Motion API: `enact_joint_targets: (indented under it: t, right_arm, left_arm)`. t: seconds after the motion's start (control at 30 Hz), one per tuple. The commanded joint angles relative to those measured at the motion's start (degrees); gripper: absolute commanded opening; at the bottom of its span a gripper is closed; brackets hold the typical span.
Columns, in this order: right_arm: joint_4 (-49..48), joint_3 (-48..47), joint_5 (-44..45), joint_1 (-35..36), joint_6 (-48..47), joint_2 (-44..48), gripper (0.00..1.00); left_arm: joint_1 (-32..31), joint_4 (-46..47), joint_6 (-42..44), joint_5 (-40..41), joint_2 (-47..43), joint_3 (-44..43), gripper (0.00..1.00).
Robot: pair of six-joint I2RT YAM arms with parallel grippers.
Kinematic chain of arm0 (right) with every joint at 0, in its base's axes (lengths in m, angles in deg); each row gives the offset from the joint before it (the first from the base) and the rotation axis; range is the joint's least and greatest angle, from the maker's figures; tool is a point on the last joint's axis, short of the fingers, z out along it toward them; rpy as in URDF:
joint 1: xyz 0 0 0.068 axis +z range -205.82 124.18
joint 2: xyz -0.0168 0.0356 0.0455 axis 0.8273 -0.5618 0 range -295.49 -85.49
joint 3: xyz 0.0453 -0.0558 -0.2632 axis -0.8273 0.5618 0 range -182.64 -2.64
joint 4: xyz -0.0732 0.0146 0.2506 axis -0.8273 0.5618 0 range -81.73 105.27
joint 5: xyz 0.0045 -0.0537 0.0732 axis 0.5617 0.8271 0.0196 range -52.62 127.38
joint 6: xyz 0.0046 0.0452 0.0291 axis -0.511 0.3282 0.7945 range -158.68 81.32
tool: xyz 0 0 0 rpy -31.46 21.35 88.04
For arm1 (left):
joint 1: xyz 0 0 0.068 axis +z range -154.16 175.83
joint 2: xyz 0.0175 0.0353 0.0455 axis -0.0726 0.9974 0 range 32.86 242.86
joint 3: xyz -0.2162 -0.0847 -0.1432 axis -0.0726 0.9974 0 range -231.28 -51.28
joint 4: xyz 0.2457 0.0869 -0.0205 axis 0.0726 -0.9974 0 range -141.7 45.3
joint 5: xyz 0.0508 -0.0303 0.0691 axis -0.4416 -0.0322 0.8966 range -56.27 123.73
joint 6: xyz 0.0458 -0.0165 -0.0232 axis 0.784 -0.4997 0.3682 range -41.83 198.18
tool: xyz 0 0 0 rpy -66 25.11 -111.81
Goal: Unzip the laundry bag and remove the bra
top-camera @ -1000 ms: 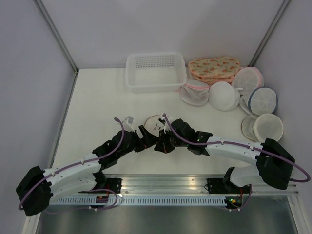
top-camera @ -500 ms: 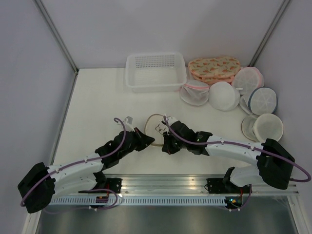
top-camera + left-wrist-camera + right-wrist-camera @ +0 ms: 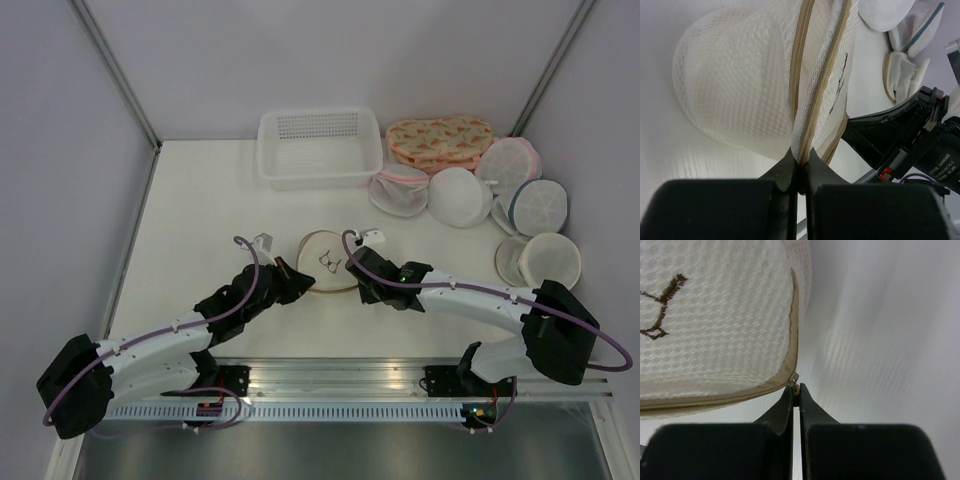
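The laundry bag [image 3: 325,258] is a round cream mesh pouch with a tan rim, held up off the table between my two grippers. My left gripper [image 3: 299,284] is at its near left edge. In the left wrist view that gripper [image 3: 800,162] is shut on the tan zipper band of the bag [image 3: 735,80]. My right gripper [image 3: 353,272] is at the bag's near right edge. In the right wrist view it [image 3: 795,390] is shut on the small zip pull [image 3: 795,382] at the rim of the bag [image 3: 715,315]. The bra is out of view.
A white perforated basket [image 3: 320,150] stands at the back. A floral orange pouch [image 3: 440,140] and several white dome pouches [image 3: 460,196] lie at the back right, with one more [image 3: 550,260] by the right arm. My right arm [image 3: 905,135] shows beyond the bag.
My left gripper has shut on the bag's zipper edge. My right gripper, holding the zip pull, has slid to the right along the rim, so more of the bag's top shows.
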Motion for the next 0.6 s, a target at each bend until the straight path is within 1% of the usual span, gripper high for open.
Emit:
enact_joint_targets:
  t: [0.0,0.03,0.1,0.17,0.2,0.3,0.33,0.37,0.4,0.47,0.5,0.53,0.57]
  right_arm:
    - [1.94,0.66,1.32,-1.37,-2.29,-0.19,0.01]
    - [-0.25,0.93,-1.91,-1.45,-2.74,0.25,0.0]
    - [-2.19,1.71,-4.48,-1.37,-3.36,1.65,0.01]
    - [-4.3,2.16,-8.61,-1.37,-3.8,3.06,0.0]
    - [-5.09,2.68,-10.01,-1.45,-3.8,3.59,0.0]
    - [-7.47,3.74,-13.62,-1.37,-3.71,4.91,0.01]
    - [-8.17,3.92,-13.98,-1.37,-3.36,5.17,0.0]
    - [-8.7,4.18,-15.2,-1.37,-3.27,5.52,0.01]
    - [-9.31,4.62,-16.0,-1.37,-3.18,5.7,0.0]
    - [-11.16,5.06,-17.67,-1.37,-3.18,5.79,0.01]
    - [-11.6,5.15,-19.07,-1.45,-3.18,5.7,0.0]
    - [-12.56,5.15,-19.69,-1.37,-3.18,5.62,0.0]
    - [-13.01,5.15,-20.39,-1.45,-3.18,5.27,0.0]
  left_arm:
    - [1.92,4.78,7.78,0.03,4.16,-4.39,0.02]
    - [2.71,6.09,10.05,-0.33,5.66,-5.01,0.02]
    - [3.85,10.3,13.13,-2.08,9.6,-7.02,0.02]
    - [5.87,12.25,14.98,-3.05,12.52,-8.61,0.02]
    - [6.58,13.13,15.6,-4.1,15.4,-9.4,0.02]
    - [9.21,12.97,16.84,-6.38,18.67,-12.13,0.02]
    - [10.18,12.18,16.58,-6.74,19.2,-12.31,0.09]
    - [10.27,11.3,16.14,-6.66,19.04,-12.31,0.21]
    - [10.36,10.25,15.26,-5.7,18.6,-11.79,0.54]
    - [10.36,7.44,13.68,-4.29,15.18,-10.38,0.82]
    - [10.36,6.21,12.19,-2.46,13.43,-8.9,0.85]
    - [10.36,2.45,11.22,-1.22,11.84,-8.36,0.87]
    - [10.36,0.68,10.43,-0.17,7.74,-7.66,0.89]
